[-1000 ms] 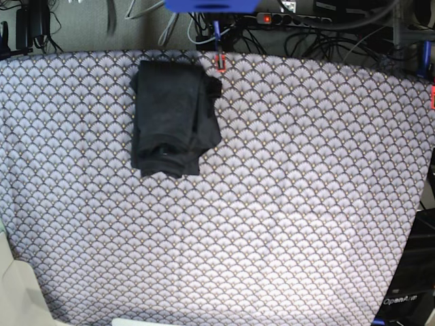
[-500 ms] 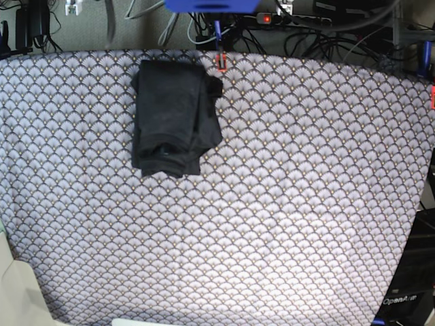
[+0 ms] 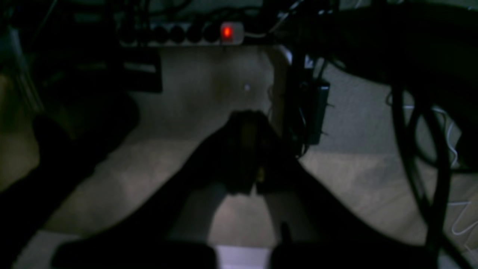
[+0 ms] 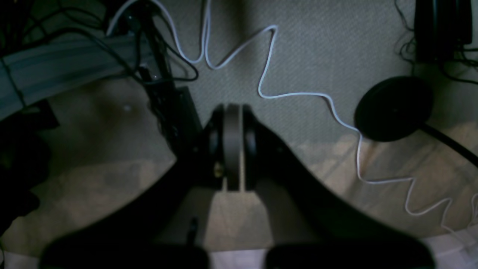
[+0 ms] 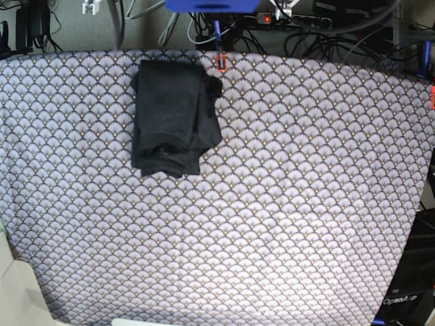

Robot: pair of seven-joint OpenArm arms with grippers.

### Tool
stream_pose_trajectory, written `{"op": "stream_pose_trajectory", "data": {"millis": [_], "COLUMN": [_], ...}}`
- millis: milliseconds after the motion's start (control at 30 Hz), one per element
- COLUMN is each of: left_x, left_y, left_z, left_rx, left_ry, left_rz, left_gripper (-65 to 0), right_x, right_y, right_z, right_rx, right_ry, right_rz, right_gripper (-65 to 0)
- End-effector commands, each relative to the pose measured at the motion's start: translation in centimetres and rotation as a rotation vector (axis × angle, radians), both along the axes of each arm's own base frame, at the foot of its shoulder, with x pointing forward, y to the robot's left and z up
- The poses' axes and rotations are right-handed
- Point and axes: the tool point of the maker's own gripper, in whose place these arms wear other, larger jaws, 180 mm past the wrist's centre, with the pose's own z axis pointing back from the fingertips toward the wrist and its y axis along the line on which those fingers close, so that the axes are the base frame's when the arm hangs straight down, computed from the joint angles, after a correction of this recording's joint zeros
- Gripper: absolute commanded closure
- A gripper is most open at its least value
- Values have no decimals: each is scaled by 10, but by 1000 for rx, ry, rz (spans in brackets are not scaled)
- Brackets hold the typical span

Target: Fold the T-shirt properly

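Note:
The black T-shirt (image 5: 173, 117) lies folded into a compact upright rectangle on the fan-patterned tablecloth (image 5: 272, 204), at the back left of the base view. No gripper touches it. My left gripper (image 3: 249, 127) is shut and empty, hanging over the floor behind the table in a dark wrist view. My right gripper (image 4: 232, 127) is shut and empty, also over the floor, above a white cable (image 4: 298, 95). The T-shirt does not show in either wrist view.
A lit red power strip (image 3: 186, 33) and tangled cables (image 5: 319, 30) lie on the floor behind the table's back edge. A red clip (image 5: 219, 62) sits at that edge beside the T-shirt. A round black base (image 4: 392, 108) stands on the floor.
The T-shirt has not moved. Small white parts at the top edge of the base view have come into sight and shifted to the right.

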Motion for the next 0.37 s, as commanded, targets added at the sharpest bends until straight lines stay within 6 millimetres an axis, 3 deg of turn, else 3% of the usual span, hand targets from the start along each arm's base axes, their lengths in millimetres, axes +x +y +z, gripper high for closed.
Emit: {"op": "stream_pose_trajectory", "data": {"millis": [0, 333], "left_x": [-7, 2], "left_y": [-2, -4], "left_z": [0, 0], "left_rx": [-5, -9], "left_ry": [9, -2], "left_rz": [-16, -28], "left_gripper": [0, 0], "right_x": [-3, -4], "right_y": [-4, 8], "right_z": [1, -1], "right_rx": [-12, 7], "right_ry": [-5, 0], "right_rz": [-8, -12], "right_gripper": [0, 0]}}
